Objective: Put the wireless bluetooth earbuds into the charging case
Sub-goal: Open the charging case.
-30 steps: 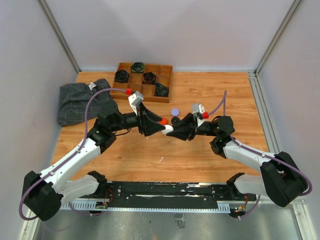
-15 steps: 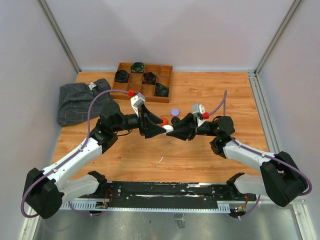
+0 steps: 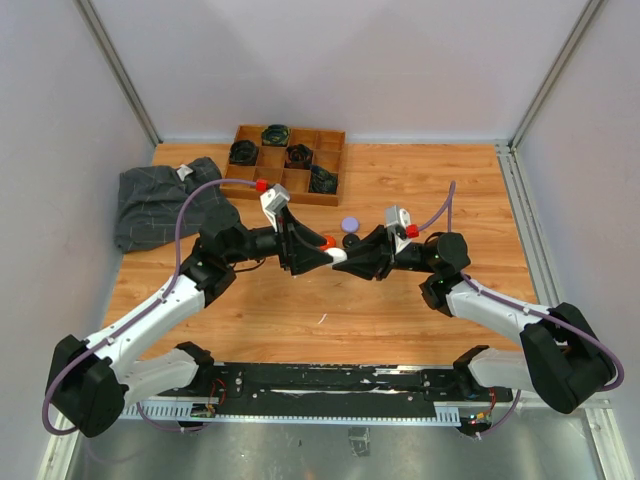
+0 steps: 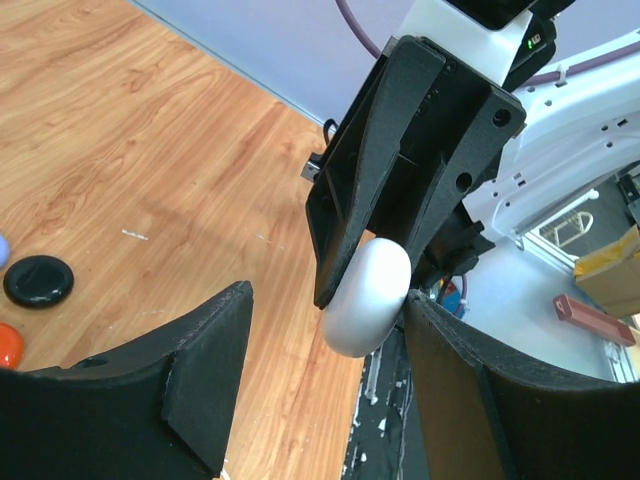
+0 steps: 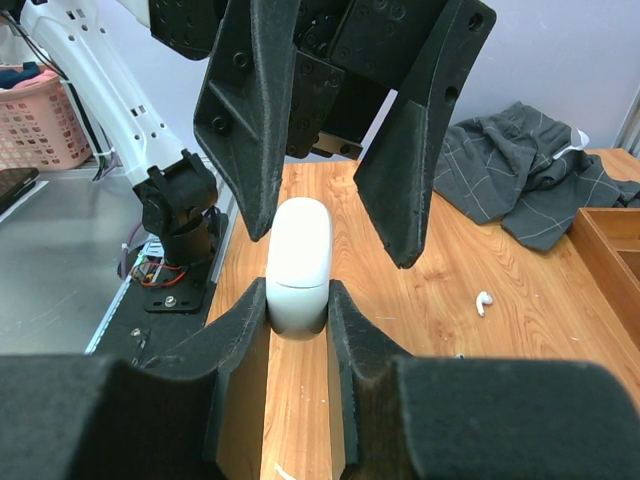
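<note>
My right gripper is shut on the lower half of a white oval charging case, held above the table with its closed lid end pointing at the left arm. My left gripper is open and straddles the case's lid end; one finger touches it, the other stands apart. From above, both grippers meet at the case over the table's middle, the left gripper facing the right gripper. One white earbud lies on the table beyond the case.
An orange-red puck, a black puck and a lilac puck lie just behind the grippers. A wooden compartment tray stands at the back. A grey cloth lies back left.
My left gripper has opened slightly wider around the case held by the right gripper. The right arm and the case have stayed in place.
</note>
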`<action>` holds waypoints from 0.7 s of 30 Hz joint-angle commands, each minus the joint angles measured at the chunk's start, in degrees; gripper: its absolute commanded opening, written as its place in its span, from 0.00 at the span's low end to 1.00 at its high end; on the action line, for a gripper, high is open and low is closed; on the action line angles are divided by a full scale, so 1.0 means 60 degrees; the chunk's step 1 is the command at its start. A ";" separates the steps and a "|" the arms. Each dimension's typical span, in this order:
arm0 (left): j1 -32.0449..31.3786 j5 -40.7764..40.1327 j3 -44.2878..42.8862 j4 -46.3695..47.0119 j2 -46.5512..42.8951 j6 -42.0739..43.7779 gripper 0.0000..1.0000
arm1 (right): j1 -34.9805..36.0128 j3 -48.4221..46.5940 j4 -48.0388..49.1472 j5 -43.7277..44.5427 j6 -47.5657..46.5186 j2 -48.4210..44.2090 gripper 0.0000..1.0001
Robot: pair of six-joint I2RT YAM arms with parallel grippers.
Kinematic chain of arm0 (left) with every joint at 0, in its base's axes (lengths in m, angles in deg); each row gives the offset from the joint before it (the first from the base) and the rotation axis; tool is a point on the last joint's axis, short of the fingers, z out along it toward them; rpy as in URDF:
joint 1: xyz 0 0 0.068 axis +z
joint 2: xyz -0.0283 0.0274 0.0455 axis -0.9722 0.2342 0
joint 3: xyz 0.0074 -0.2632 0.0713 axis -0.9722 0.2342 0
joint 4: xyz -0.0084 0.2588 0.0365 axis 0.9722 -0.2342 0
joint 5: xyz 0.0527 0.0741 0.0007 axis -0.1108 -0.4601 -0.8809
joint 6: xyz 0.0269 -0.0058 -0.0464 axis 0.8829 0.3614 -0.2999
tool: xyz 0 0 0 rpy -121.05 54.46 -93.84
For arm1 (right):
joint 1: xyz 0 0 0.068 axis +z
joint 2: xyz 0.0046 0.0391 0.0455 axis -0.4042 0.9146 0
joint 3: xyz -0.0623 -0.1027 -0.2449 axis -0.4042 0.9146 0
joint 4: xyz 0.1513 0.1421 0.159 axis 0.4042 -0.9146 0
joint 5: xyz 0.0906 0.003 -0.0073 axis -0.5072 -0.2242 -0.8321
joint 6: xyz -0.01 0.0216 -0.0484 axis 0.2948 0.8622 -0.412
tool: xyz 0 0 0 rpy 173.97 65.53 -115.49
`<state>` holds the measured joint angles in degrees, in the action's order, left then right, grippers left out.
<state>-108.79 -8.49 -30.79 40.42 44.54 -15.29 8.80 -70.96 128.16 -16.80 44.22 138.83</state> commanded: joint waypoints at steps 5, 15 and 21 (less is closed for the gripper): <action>0.0043 -0.0932 -0.0365 -0.0223 -0.0279 -0.0005 0.66 | 0.0230 0.0156 0.0851 -0.0423 0.0086 -0.0226 0.01; 0.0112 -0.1232 -0.0460 -0.0485 -0.0322 0.0060 0.67 | 0.0263 0.0134 0.0906 -0.0505 0.0146 -0.0272 0.01; 0.0145 -0.1606 -0.0481 -0.0668 -0.0380 0.0013 0.69 | 0.0278 0.0144 0.0898 -0.0537 0.0120 -0.0200 0.01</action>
<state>-108.68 -14.94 -32.01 38.67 42.99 -15.59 9.28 -70.24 129.23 -18.12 44.66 138.81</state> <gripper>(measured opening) 0.679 0.238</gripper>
